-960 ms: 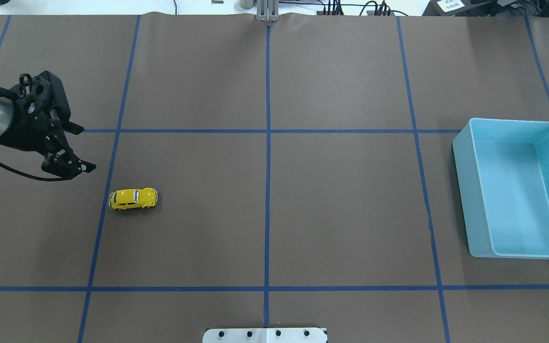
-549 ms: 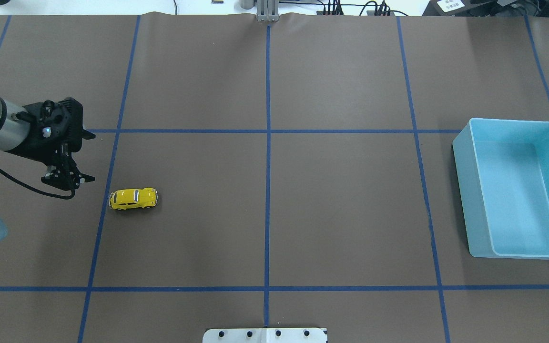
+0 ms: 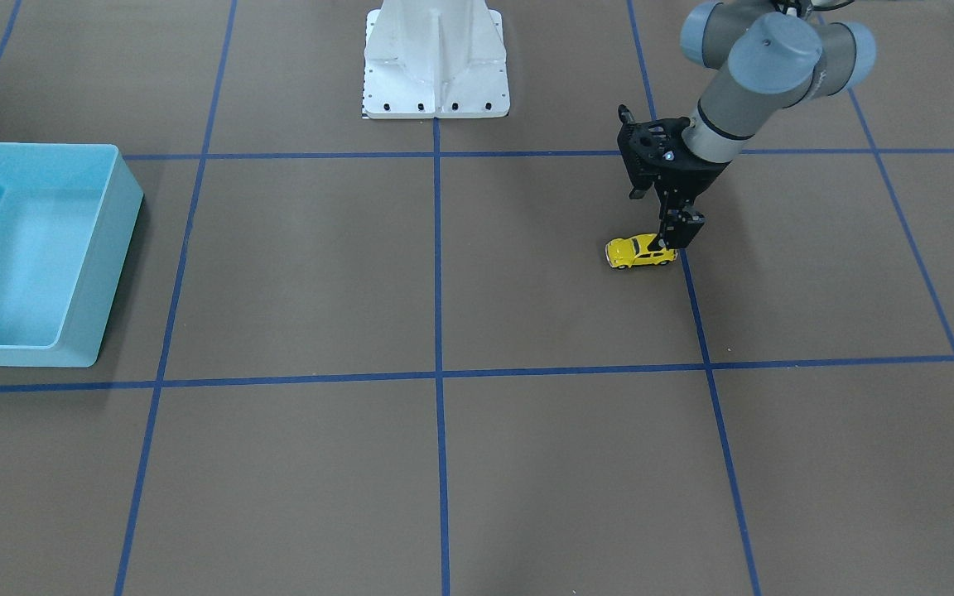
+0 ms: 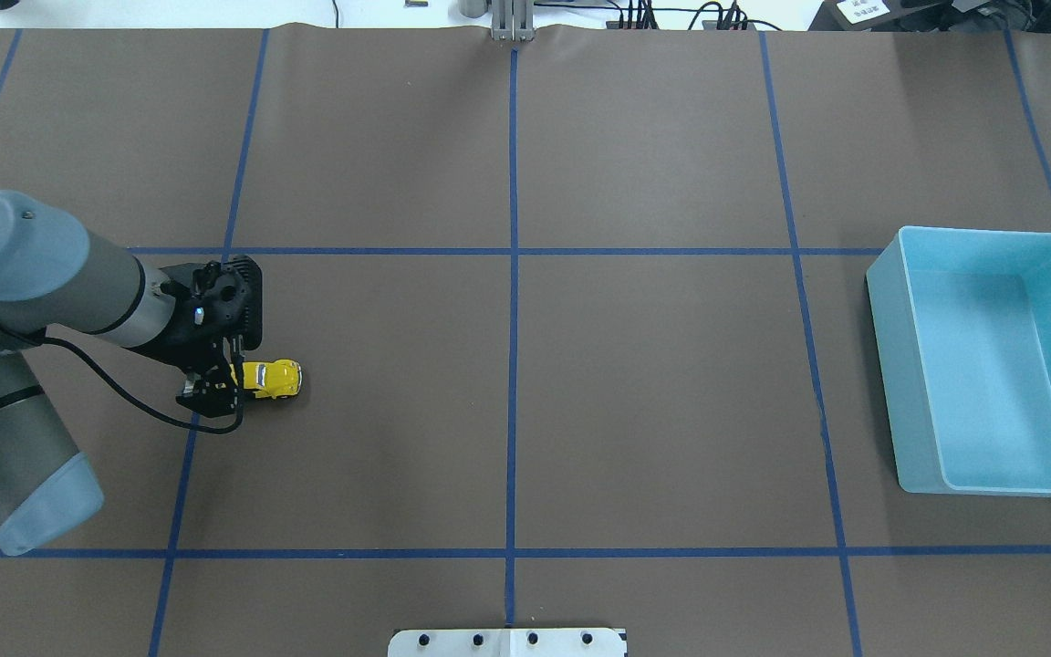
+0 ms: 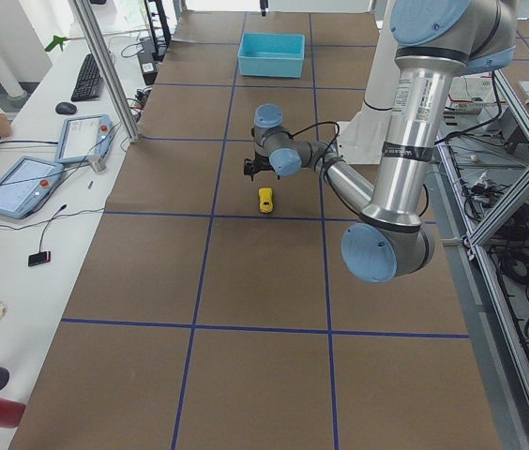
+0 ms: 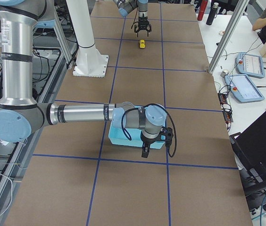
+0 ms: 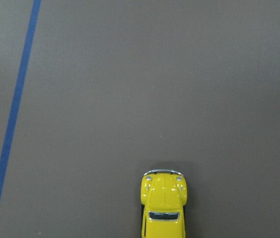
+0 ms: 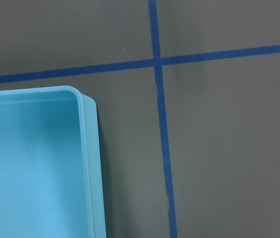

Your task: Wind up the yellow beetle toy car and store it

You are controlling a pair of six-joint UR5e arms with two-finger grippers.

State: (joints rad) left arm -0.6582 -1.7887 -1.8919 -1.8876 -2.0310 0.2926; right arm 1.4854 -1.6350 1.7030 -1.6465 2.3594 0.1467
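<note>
The yellow beetle toy car (image 4: 272, 378) stands on its wheels on the brown table, left of centre; it also shows in the front view (image 3: 638, 252) and the left wrist view (image 7: 164, 208). My left gripper (image 4: 215, 390) hangs straight down over the car's rear end, jaws open, holding nothing. From the front, its fingers (image 3: 679, 228) are still well above the car's roof. The light-blue bin (image 4: 886, 365) stands empty at the far right. My right gripper (image 6: 145, 151) hovers over the bin's corner (image 8: 90, 163); its jaws are open.
Blue tape lines (image 4: 513, 274) divide the brown table into squares. The robot's white base plate (image 3: 436, 74) sits at the table's middle edge. Nothing else lies between the car and the bin.
My left gripper has swung right and down from beside the tape line to just over the car's rear end. The car and the bin have not moved.
</note>
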